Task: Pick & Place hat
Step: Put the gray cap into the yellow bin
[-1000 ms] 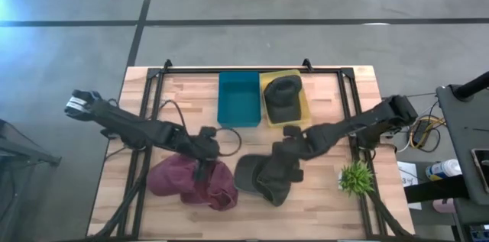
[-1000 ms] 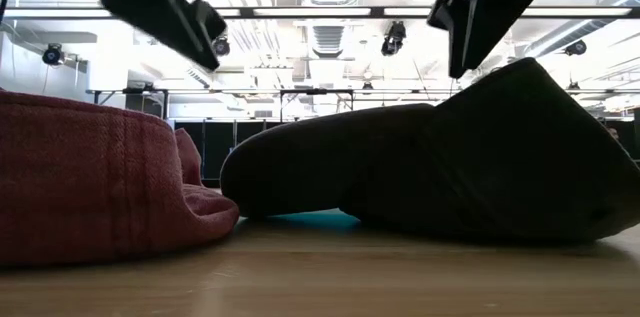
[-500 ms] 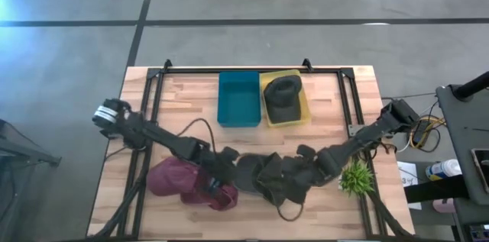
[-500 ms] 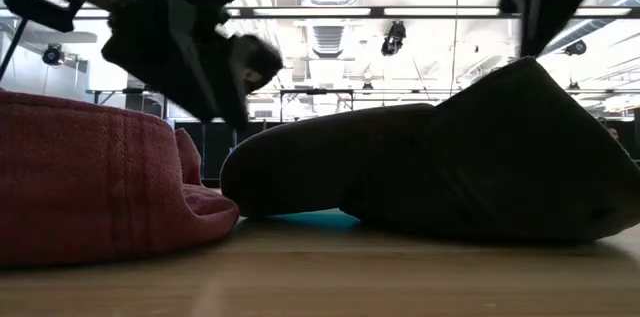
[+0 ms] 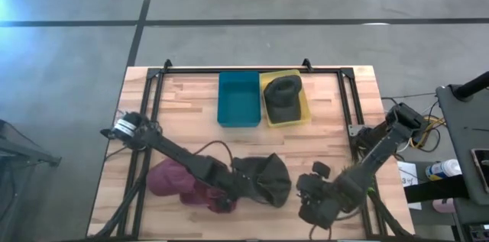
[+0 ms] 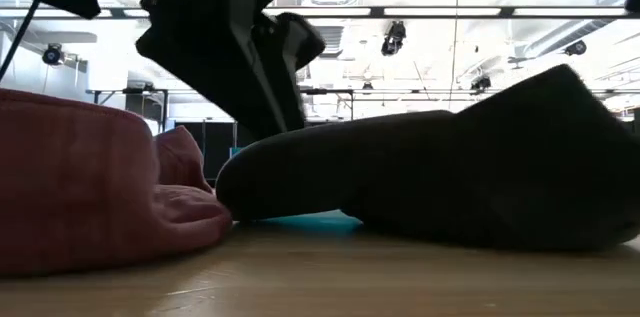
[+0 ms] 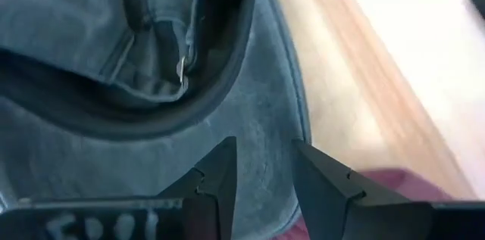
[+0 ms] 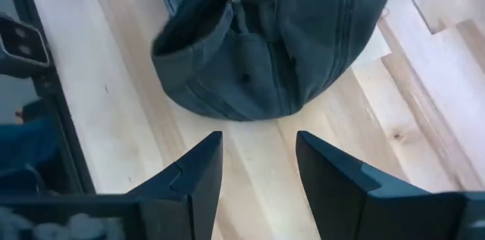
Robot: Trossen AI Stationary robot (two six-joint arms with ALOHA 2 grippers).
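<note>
Wooden table (image 5: 328,127) | dark cap (image 5: 263,179) upside down at near edge, touching maroon cap (image 5: 176,181) | left gripper (image 7: 261,172) fingers spread over dark cap's brim, gripping nothing | right gripper (image 8: 254,160) released, empty, just beside dark cap | 1 cap in yellow bin (image 5: 304,108) | teal bin (image 5: 238,98)

A dark grey-blue cap (image 5: 263,181) with lighter stitched seams lies beside a maroon cap (image 5: 177,181) on a pale wooden table (image 5: 328,120) with light blond planks and a black metal frame (image 5: 350,97). A teal bin (image 5: 238,98) sits next to a yellow bin (image 5: 303,104) holding another dark grey cap (image 5: 283,93), and a small green plant (image 5: 359,175) stands at one side. Both robot arms are black, over a grey floor (image 5: 76,43) with dark lines.
</note>
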